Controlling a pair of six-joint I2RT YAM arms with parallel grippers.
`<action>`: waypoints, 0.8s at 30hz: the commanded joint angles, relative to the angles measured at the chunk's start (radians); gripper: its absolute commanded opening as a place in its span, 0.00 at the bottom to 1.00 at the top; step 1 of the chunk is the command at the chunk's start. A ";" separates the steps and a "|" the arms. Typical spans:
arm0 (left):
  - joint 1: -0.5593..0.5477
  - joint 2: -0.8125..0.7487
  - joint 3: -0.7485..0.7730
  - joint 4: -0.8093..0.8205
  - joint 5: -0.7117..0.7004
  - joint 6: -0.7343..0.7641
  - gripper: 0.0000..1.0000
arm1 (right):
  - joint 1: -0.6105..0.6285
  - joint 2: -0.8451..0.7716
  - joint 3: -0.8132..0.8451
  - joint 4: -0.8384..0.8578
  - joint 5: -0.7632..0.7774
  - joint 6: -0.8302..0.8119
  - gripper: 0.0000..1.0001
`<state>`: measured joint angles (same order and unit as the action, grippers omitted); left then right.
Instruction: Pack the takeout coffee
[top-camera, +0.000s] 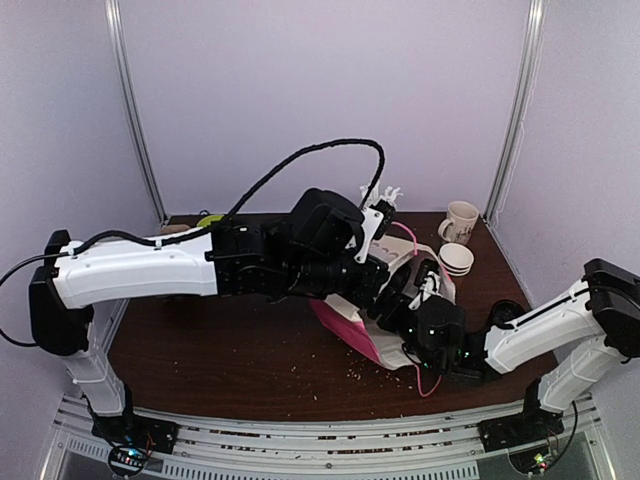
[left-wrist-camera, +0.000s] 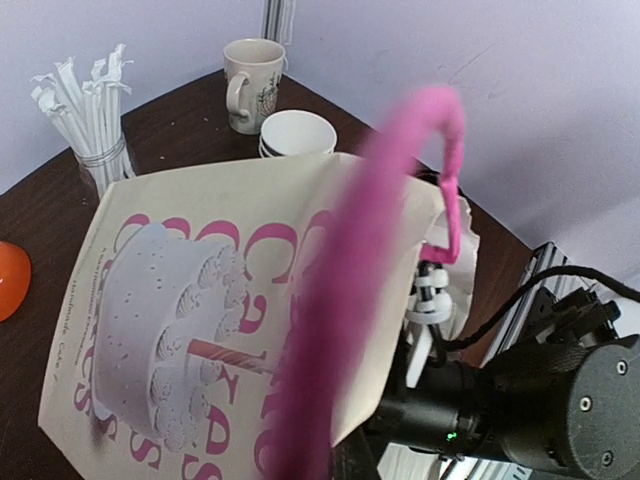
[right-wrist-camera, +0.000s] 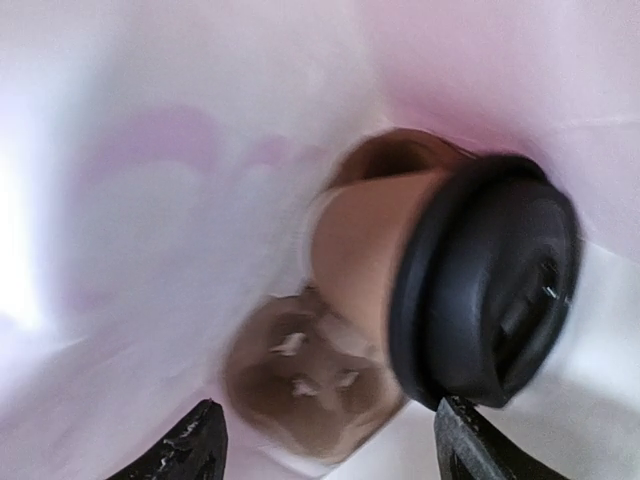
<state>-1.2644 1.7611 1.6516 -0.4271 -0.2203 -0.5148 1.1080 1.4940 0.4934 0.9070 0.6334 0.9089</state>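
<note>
The takeout coffee cup (right-wrist-camera: 360, 250), brown paper with a black lid (right-wrist-camera: 490, 290), lies on its side inside a white paper bag (top-camera: 345, 325) printed with a pink cake design (left-wrist-camera: 200, 300). My right gripper (right-wrist-camera: 325, 440) is inside the bag, open, its fingertips (right-wrist-camera: 195, 445) wide apart just short of the cup and not touching it. From above, the right gripper (top-camera: 405, 330) sits at the bag's mouth. My left gripper (top-camera: 385, 225) holds the bag's open rim; its fingers are mostly hidden behind the blurred handle.
A cream mug (top-camera: 460, 218) and a stack of paper cups (top-camera: 456, 260) stand at the back right. A glass of wrapped straws (left-wrist-camera: 85, 110) stands behind the bag. A black stack of lids (top-camera: 505, 312) is near the right arm. Crumbs litter the table.
</note>
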 joint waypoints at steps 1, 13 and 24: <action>0.039 0.023 0.053 -0.002 -0.021 -0.108 0.00 | -0.009 -0.055 -0.066 0.109 -0.024 -0.073 0.73; 0.048 0.029 0.063 0.058 0.106 -0.125 0.00 | -0.022 -0.069 -0.045 -0.086 0.060 0.050 0.74; 0.045 0.011 0.025 0.137 0.241 -0.088 0.00 | -0.076 0.016 0.070 -0.191 0.081 0.144 0.73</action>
<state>-1.2140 1.8118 1.6718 -0.4095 -0.0750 -0.6201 1.0561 1.4750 0.5053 0.7990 0.6708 1.0000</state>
